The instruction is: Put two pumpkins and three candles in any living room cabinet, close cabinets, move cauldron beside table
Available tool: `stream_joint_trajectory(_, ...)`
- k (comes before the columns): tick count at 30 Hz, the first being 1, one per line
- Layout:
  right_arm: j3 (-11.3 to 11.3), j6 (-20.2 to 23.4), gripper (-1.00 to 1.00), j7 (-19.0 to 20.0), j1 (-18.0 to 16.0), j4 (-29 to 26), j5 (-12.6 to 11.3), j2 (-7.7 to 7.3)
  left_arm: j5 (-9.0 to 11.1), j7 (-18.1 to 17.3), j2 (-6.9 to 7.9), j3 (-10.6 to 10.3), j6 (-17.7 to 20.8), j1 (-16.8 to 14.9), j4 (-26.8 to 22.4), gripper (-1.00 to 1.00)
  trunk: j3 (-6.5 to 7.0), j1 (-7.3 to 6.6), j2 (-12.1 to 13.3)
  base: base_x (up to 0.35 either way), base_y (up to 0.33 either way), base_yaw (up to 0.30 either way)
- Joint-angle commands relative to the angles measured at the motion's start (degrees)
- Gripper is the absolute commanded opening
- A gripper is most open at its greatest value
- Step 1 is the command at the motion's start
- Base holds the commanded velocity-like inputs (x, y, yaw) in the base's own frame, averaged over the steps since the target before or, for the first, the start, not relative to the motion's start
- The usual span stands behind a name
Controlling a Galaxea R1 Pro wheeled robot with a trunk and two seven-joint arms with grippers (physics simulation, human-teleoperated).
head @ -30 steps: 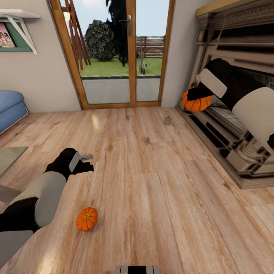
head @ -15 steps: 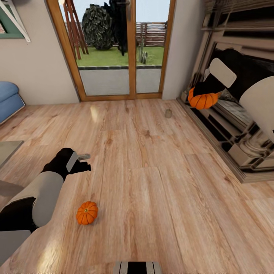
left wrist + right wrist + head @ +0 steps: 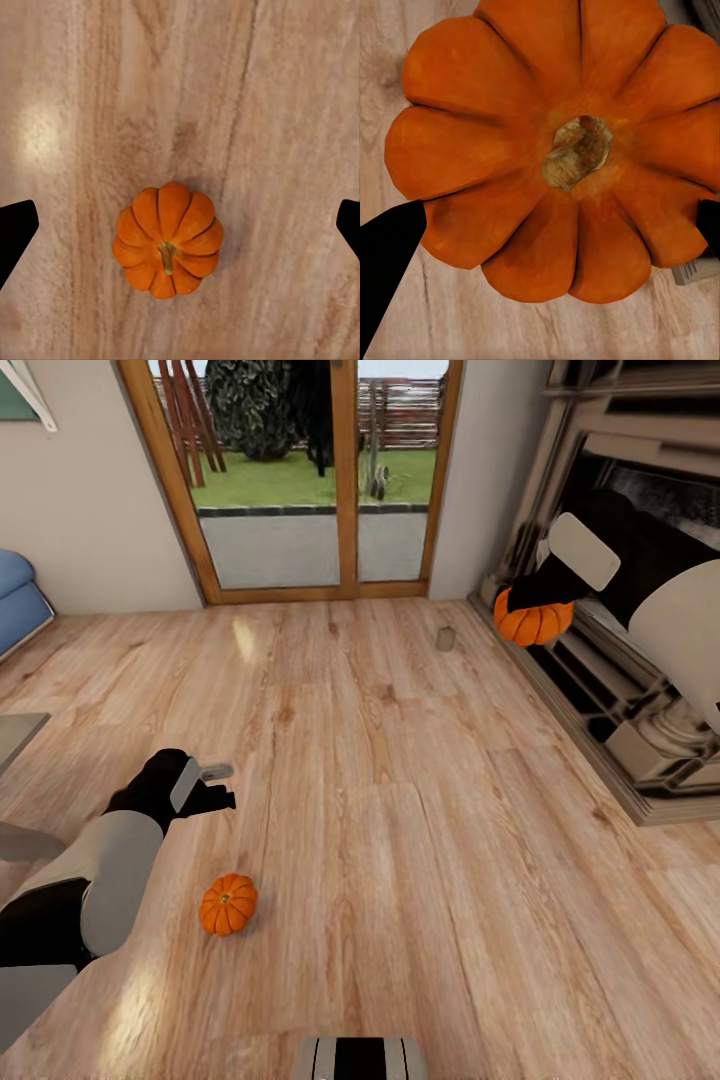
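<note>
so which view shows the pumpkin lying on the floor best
The left wrist view: the floor pumpkin sits whole and centred from above, stem and ribs clear, between the open left gripper's fingertips. The head view shows it small, below the left gripper. The right wrist view shows the other, held pumpkin.

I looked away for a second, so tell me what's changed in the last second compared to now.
Mostly the camera: the head tilted downward, so the whole scene slid up in the head view. The right gripper still holds its pumpkin beside the fireplace. The left gripper still hovers open over the second pumpkin, which lies untouched on the floor. The candle has not moved.
</note>
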Motion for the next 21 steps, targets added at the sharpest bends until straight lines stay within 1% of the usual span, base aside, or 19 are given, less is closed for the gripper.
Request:
stream_joint_trajectory(1, 0.37, 0.10, -1.00, -0.39, -0.08, -0.17, -0.54, -0.05, -0.21, 0.03, -0.06, 0.34, 0.22, -0.03, -0.04, 1.00, -0.27, 0.01, -0.04, 0.000, 0.000, 0.000)
stream_joint_trajectory(10, 0.39, 0.21, -1.00, -0.46, -0.09, -0.07, -0.73, 0.04, -0.25, 0.81, -0.23, 0.38, 0.61, -0.03, 0.33, 1.00, -2.26, 0.24, -0.16, 0.000, 0.000, 0.000)
stream_joint_trajectory(13, 0.35, 0.25, -1.00, -0.47, -0.07, -0.01, -0.72, -0.01, -0.24, 1.93, -0.19, 0.57, 0.87, -0.03, 0.39, 1.00, -2.93, 0.32, -0.20, 0.000, 0.000, 0.000)
stream_joint_trajectory(14, 0.34, 0.25, -1.00, -0.48, -0.08, 0.01, -0.72, -0.02, -0.21, 2.83, -0.20, 0.99, 1.26, -0.03, 0.41, 1.00, -3.15, 0.34, -0.21, 0.000, 0.000, 0.000)
stream_joint_trajectory(15, 0.34, 0.26, -1.00, -0.49, -0.08, 0.02, -0.73, -0.03, -0.22, 3.77, -0.20, 1.83, 1.82, -0.03, 0.42, 1.00, -3.37, 0.37, -0.23, 0.000, 0.000, 0.000)
stream_joint_trajectory(16, 0.34, 0.26, -1.00, -0.49, -0.08, 0.02, -0.73, -0.03, -0.22, 4.14, -0.17, 2.37, 2.06, -0.03, 0.42, 1.00, -3.59, 0.39, -0.24, 0.000, 0.000, 0.000)
stream_joint_trajectory(17, 0.34, 0.26, -1.00, -0.49, -0.08, 0.02, -0.73, -0.04, -0.22, 4.68, -0.08, 3.48, 2.49, -0.03, 0.42, 1.00, -3.81, 0.42, -0.25, 0.000, 0.000, 0.000)
stream_joint_trajectory(18, 0.33, 0.28, -1.00, -0.48, -0.08, 0.03, -0.73, -0.04, -0.22, 4.88, -0.02, 3.95, 2.66, -0.03, 0.43, 1.00, -4.03, 0.45, -0.27, 0.000, 0.000, 0.000)
stream_joint_trajectory(19, 0.33, 0.31, -1.00, -0.48, -0.08, 0.06, -0.73, -0.04, -0.23, 5.06, 0.75, 4.87, 3.12, -0.05, 0.43, 1.00, -4.26, 0.47, -0.28, 0.000, 0.000, 0.000)
stream_joint_trajectory(21, 0.33, 0.33, -1.00, -0.48, -0.08, 0.09, -0.73, -0.04, -0.26, 5.01, 1.47, 5.34, 3.39, -0.16, 0.44, 1.00, -4.70, 0.52, -0.31, 0.000, 0.000, 0.000)
